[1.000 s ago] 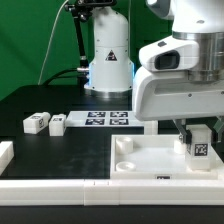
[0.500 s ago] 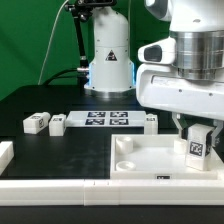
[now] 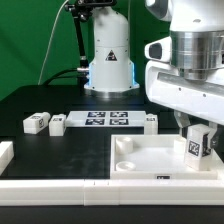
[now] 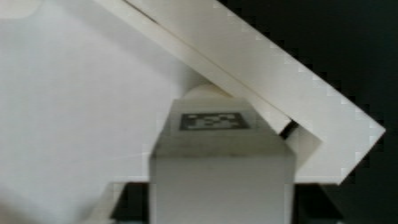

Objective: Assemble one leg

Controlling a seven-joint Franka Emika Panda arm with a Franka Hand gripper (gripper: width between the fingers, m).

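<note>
My gripper (image 3: 196,133) is shut on a leg (image 3: 196,146), a small white block with a marker tag facing the camera. It holds the leg upright at the near right corner of the large white square panel (image 3: 150,158), low over its surface; contact with the corner socket cannot be told. In the wrist view the leg (image 4: 217,160) fills the space between the dark fingers (image 4: 135,198), its tag against the panel's edge (image 4: 267,70). Three more legs lie on the black table: two (image 3: 36,123) (image 3: 57,124) at the exterior view's left, one (image 3: 150,122) behind the panel.
The marker board (image 3: 105,119) lies flat between the loose legs. The robot's white base (image 3: 108,62) stands behind it. A white rail (image 3: 60,186) runs along the front edge, with a white block (image 3: 5,152) at the exterior view's far left.
The wrist has turned a good way in place, and the held leg has turned with it. The loose legs have not moved.
</note>
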